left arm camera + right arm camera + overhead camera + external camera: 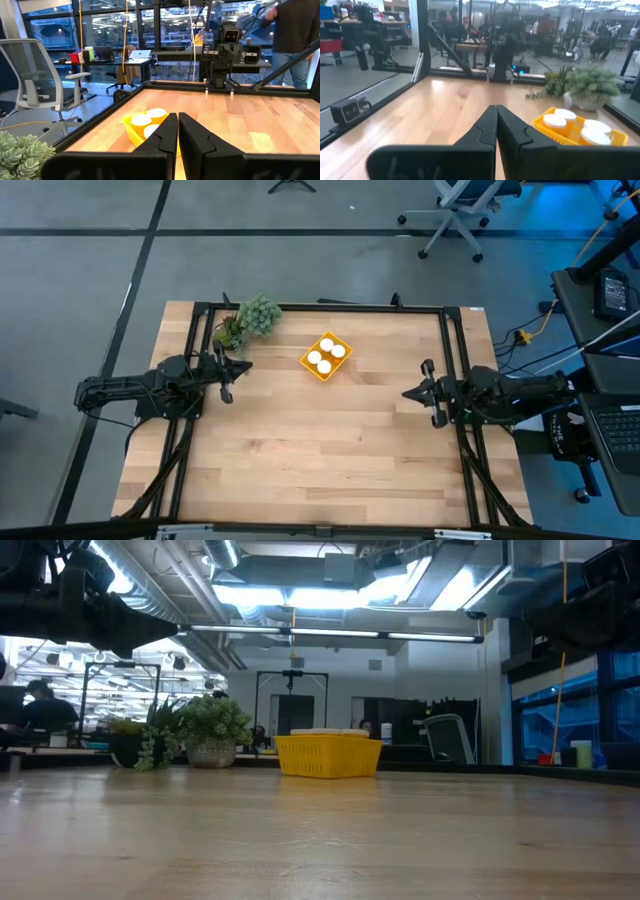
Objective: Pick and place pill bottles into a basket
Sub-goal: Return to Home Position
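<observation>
The yellow basket [326, 357] stands on the table's far middle part. Pill bottles stand inside it, and their white caps [325, 358] show from above as round discs. The basket also shows in the low view [327, 756], in the left wrist view [134, 131] and in the right wrist view [580, 131]. My left gripper [232, 367] is shut and empty at the table's left side, above the wood. My right gripper [412, 394] is shut and empty at the table's right side.
A green leafy plant [251, 319] in a pot stands at the table's far left corner, close to my left gripper. A black frame [320, 306] runs along the table's edges. A person [292, 35] stands beyond the table's right side.
</observation>
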